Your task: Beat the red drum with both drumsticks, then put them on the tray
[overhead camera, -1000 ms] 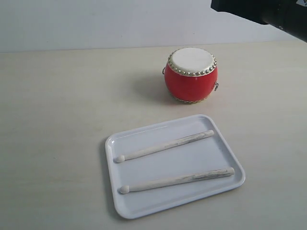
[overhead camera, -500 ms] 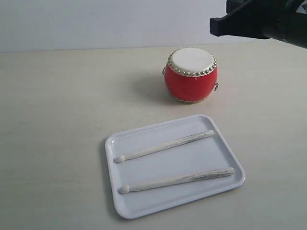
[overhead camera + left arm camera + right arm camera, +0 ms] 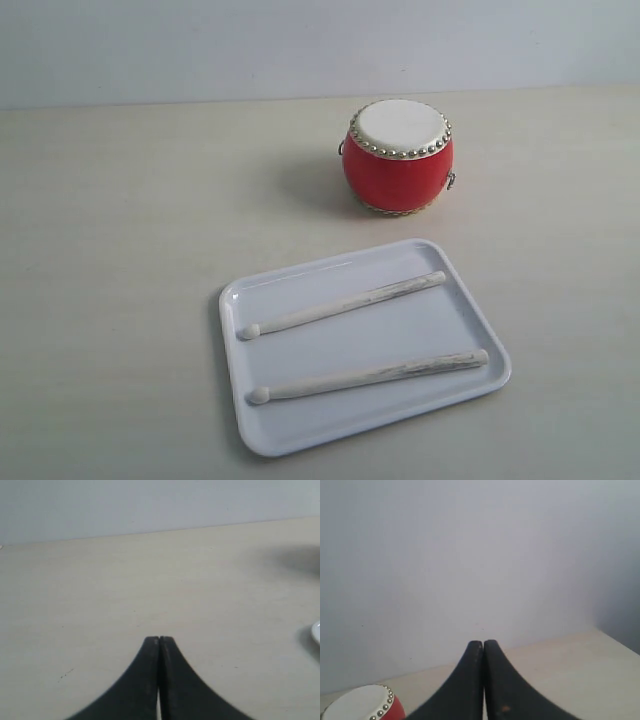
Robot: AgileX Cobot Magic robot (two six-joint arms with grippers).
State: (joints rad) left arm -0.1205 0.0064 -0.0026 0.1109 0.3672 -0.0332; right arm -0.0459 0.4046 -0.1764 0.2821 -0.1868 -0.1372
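The red drum (image 3: 398, 156) stands upright behind the white tray (image 3: 455, 402). Both drumsticks lie in the tray, one toward the drum (image 3: 343, 305), the other toward the front rim (image 3: 368, 376), roughly parallel with rounded tips pointing left. Neither arm shows in the exterior view. My left gripper (image 3: 159, 639) is shut with nothing between its fingers, over bare table; an edge of the tray (image 3: 316, 632) peeks in at one side. My right gripper (image 3: 483, 643) is shut and empty, raised, facing the wall, with the drum (image 3: 364, 705) low in a corner of its view.
A pale wooden table (image 3: 120, 250) runs to a grey-white wall (image 3: 200, 45) at the back. Nothing else stands on it.
The right arm, dark at the top right of the exterior view in the earlier frames, has pulled out of that view. Drum, tray and drumsticks have not moved.
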